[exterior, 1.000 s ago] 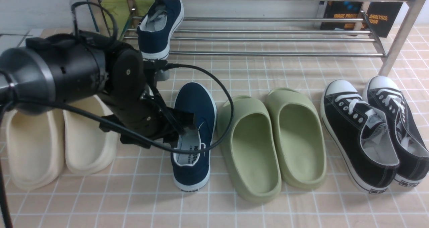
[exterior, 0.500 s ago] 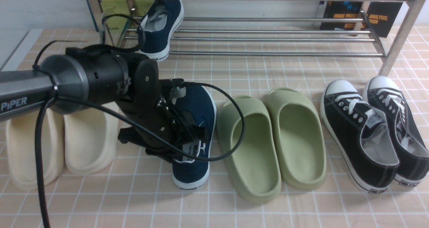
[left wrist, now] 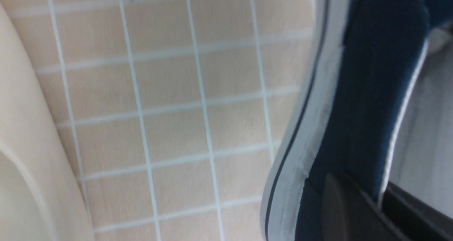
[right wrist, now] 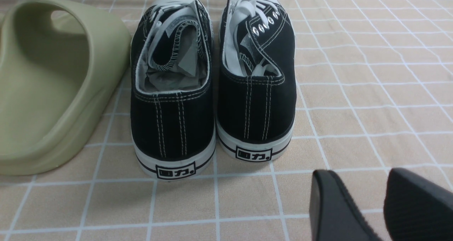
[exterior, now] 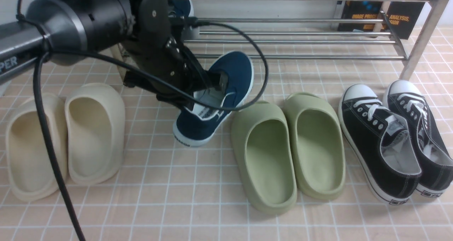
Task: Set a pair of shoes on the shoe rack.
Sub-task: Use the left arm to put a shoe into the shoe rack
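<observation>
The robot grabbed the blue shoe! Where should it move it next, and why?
Probably lift it a bit higher and forward, toward the rack. The left end effector is shut on the side of the blue shoe, and the shoe hangs tilted, toe toward the rack but short of its bars, so it likely must clear the front bar.

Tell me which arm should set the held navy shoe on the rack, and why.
Left: the left claw is shut on the navy shoe, just before the shoe rack; the right claw hangs part open on the near side of the black sneakers.
</observation>
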`<control>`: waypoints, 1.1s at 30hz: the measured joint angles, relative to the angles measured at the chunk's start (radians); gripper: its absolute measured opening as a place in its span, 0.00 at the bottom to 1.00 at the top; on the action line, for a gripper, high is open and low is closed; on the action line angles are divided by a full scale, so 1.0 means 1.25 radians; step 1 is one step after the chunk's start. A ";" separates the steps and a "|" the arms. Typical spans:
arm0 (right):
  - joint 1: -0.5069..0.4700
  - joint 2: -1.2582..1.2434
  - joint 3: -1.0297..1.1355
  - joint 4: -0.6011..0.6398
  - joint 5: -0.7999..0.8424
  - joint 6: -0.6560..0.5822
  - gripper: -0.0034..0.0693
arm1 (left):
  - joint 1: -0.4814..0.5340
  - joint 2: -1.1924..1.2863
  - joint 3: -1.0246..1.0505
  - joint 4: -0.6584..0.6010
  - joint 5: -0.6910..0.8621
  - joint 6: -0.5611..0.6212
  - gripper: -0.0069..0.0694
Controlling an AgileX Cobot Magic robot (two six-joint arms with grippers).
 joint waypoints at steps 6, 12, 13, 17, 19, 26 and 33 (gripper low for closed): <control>0.000 0.000 0.000 0.000 0.000 0.000 0.38 | 0.083 0.020 -0.031 -0.094 -0.030 0.037 0.14; 0.000 0.000 0.000 0.000 0.000 0.000 0.38 | 0.122 0.076 -0.063 -0.167 -0.087 0.054 0.14; 0.000 0.000 0.000 0.000 0.000 0.000 0.38 | 0.124 0.094 -0.076 -0.178 -0.103 0.057 0.14; 0.000 0.000 0.000 0.000 0.000 0.000 0.38 | 0.125 0.129 -0.110 -0.189 -0.125 0.060 0.14; 0.000 0.000 0.000 0.000 0.000 0.000 0.38 | 0.125 0.155 -0.144 -0.191 -0.150 0.060 0.14; 0.000 0.000 0.000 0.000 0.000 0.000 0.38 | 0.130 0.210 -0.225 -0.193 -0.241 0.060 0.14; 0.000 0.000 0.000 -0.005 0.000 0.000 0.38 | 0.130 0.285 -0.279 -0.192 -0.308 0.060 0.18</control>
